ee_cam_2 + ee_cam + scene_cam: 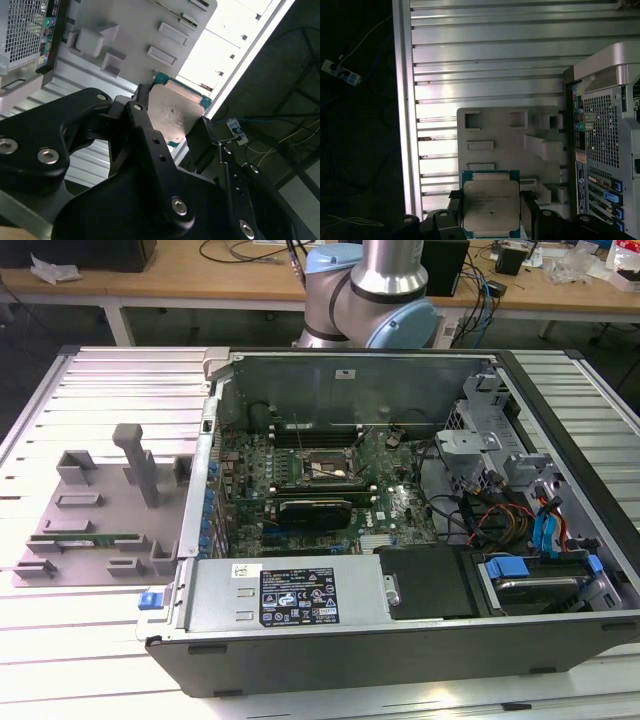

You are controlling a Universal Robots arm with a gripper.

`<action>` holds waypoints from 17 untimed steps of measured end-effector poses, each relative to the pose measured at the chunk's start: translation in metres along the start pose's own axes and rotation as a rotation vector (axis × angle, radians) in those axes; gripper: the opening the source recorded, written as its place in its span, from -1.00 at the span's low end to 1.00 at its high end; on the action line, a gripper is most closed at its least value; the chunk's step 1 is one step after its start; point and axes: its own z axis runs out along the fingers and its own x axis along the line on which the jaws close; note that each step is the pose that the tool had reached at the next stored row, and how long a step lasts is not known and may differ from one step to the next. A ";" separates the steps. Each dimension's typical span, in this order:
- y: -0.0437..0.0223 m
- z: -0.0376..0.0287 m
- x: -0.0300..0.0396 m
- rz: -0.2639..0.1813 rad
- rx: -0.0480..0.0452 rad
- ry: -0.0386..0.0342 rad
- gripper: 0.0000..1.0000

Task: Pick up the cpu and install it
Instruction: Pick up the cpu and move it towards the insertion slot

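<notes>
The cpu (491, 207) is a square chip with a silvery-grey top plate and a green rim. My gripper (491, 216) is shut on it, one black finger (454, 216) on each side of the chip. In the second wrist view the cpu (172, 112) shows its smudged metal top between the gripper (172, 119) fingers. It hangs well above the grey fixture tray (505, 135) on the slatted table. The open computer case (400, 500) lies on its side, with the motherboard's socket (322, 468) uncovered in the middle.
The grey fixture tray (90, 510) sits at the exterior view's left of the case, with a green memory stick (100, 538) in it. A black card (315, 508) sits in the motherboard below the socket. The arm's base (370, 295) stands behind the case. Cables and drive bays (530, 530) fill the case's right.
</notes>
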 end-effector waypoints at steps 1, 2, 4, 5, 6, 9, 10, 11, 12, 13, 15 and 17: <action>0.0002 0.0001 -0.0033 0.000 0.0000 -0.0001 0.09; 0.0003 0.0002 -0.0060 0.000 0.0000 -0.0001 0.09; 0.0008 0.0004 -0.0147 0.000 -0.0001 -0.0001 0.09; 0.0009 0.0004 -0.0171 0.000 0.0000 0.0000 0.09; 0.0011 0.0004 -0.0199 0.000 0.0000 0.0000 0.09; 0.0019 0.0007 -0.0332 0.000 0.0000 0.0000 0.09; 0.0021 0.0008 -0.0372 0.000 0.0000 -0.0001 0.09; 0.0022 0.0009 -0.0397 0.000 0.0000 0.0000 0.09; 0.0025 0.0010 -0.0440 0.000 -0.0001 -0.0001 0.09; 0.0028 0.0011 -0.0488 0.000 -0.0001 -0.0001 0.09; 0.0033 0.0013 -0.0594 0.000 0.0000 0.0000 0.09; 0.0041 0.0016 -0.0719 0.000 0.0000 0.0000 0.09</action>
